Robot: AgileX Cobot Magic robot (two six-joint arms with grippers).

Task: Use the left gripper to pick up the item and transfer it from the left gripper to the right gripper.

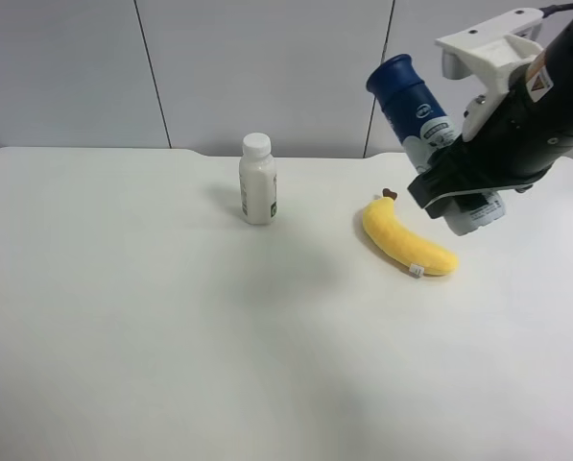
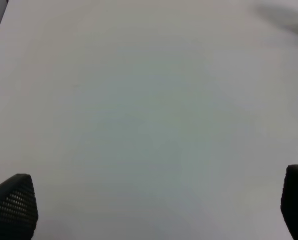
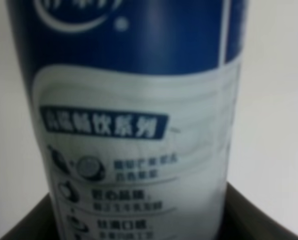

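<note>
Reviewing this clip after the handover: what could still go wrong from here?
The can hangs tilted in the right pincer, gripped low on its body, so the heavy capped top could lever it loose. It sits above the plush banana; a drop might hit that or roll off the table.

Can [image 3: 139, 125] print blurred, top cropped (right wrist); lower body hidden behind fingers [image 1: 449, 187].

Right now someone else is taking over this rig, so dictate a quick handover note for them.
Right claw: shut on the blue can, held tilted in the air above the yellow plush banana.
Left claw: open, nothing in it, over bare table.
White bottle stands upright on the table, untouched.
Done: the can is in the right claw; the transfer looks complete.
Left: nothing of the handover itself that I can see.
</note>
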